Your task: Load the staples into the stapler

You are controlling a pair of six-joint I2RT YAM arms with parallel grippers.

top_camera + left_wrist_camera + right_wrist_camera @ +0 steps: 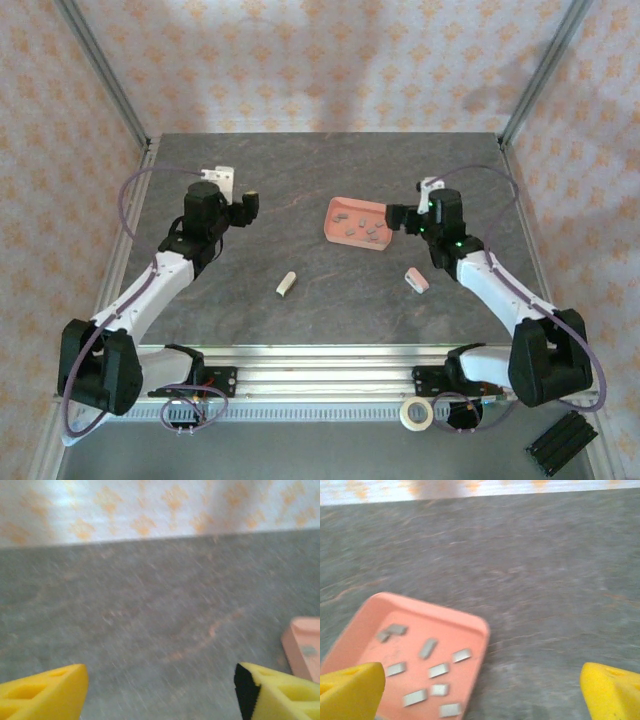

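Tray (482, 630) of staples (427, 647) is cut off below

Likely robot lab cell: 2 arms (150, 290) on rail (320, 362), aluminium frame (105, 75), patterned backdrop walls (320, 60), grey table (320, 190).

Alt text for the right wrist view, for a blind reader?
A salmon-pink tray holding several small grey staples sits lower left on a grey table. The right pincer's yellow fingertips frame the bottom corners, wide open and empty.

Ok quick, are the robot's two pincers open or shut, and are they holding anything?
Left pincer: open, holding nothing.
Right pincer: open wide, holding nothing.
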